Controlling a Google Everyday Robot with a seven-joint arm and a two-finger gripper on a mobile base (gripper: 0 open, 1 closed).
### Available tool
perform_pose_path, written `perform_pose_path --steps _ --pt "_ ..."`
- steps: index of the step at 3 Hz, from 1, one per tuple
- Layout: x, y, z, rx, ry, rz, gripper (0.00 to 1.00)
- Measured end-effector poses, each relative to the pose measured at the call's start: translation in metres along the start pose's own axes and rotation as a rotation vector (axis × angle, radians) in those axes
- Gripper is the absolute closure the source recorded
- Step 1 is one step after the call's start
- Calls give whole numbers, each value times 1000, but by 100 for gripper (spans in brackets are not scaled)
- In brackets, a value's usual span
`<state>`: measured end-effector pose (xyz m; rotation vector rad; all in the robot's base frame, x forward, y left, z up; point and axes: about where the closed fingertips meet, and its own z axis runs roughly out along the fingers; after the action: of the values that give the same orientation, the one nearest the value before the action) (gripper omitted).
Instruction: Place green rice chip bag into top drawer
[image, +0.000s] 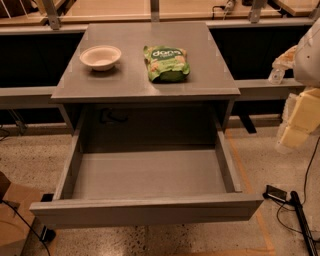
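The green rice chip bag (166, 63) lies flat on the grey table top (135, 85), right of centre, with its white lettering facing up. The top drawer (145, 175) is pulled fully open below the table top. Its flat grey front panel (145, 211) is nearest the camera, and nothing shows inside it. My gripper (281, 65) is at the right edge of the view, off the table's right side and about level with the bag. It is well apart from the bag and touches nothing.
A white bowl (100, 57) stands on the table top left of the bag. My pale arm links (300, 120) hang at the right edge. Cables and a small black device (276, 194) lie on the speckled floor at right. A brown box (15, 210) is at lower left.
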<state>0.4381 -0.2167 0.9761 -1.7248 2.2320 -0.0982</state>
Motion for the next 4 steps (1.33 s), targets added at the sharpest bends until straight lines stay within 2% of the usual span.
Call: perform_pose_path --steps 1,2,3,4 --pt "0 0 0 1 -1 0 0" --pt "-2 -20 14 23 -29 20 0" --pt "-5 -50 37 2 -40 93 0" --pt "-7 -55 42 -2 -45 115 0"
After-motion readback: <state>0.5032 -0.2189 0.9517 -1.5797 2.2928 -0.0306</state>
